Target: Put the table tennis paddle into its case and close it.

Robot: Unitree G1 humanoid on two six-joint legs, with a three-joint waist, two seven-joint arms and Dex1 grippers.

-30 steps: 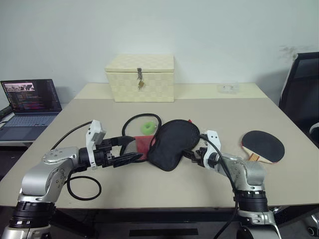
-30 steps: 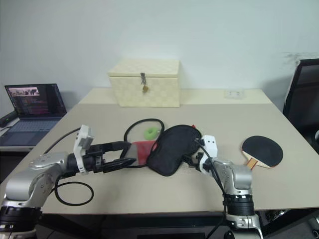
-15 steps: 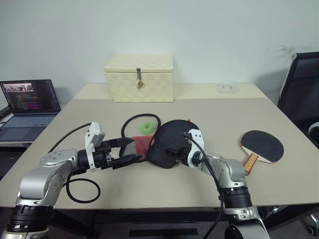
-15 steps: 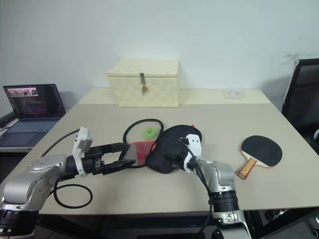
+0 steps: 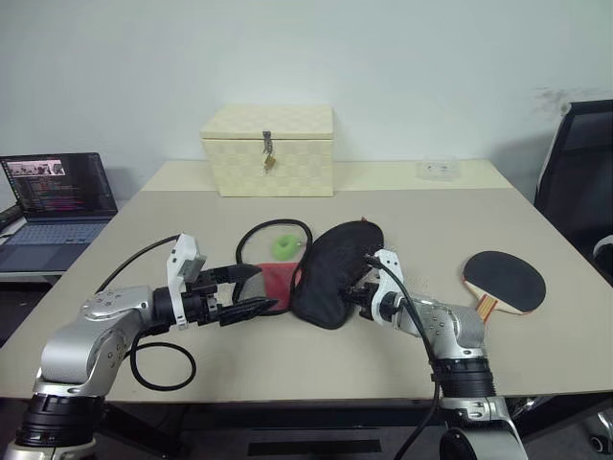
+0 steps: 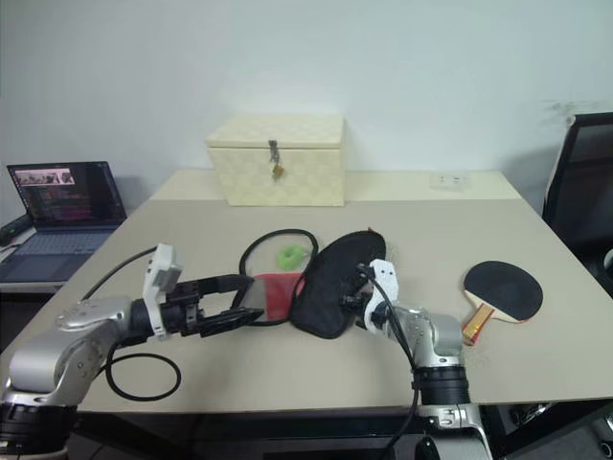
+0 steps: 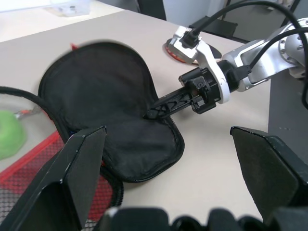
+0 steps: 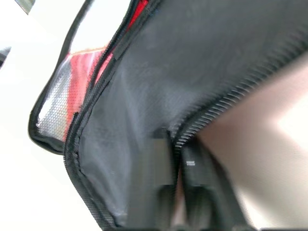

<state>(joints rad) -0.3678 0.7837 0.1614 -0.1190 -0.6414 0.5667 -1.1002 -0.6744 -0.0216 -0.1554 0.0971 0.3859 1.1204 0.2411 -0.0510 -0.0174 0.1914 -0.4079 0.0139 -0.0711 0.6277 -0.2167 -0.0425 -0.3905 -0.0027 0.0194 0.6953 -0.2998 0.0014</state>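
Office/lab rm: beige table point(image 5: 402, 206), open laptop point(image 5: 57, 196) at 9 o'clock, black office chair point(image 5: 579, 168) at 3, plain white wall point(image 5: 383, 57).

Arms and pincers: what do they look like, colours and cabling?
Both arms have silver-grey metal shells with black joint rings. Left pincer and right pincer each have two black fingers behind a white wrist block. Black cables loop along each arm.

A cream latched box point(image 5: 267, 150) sits at the table's point(image 5: 421, 220) far edge (an open laptop point(image 5: 57, 196) beside).
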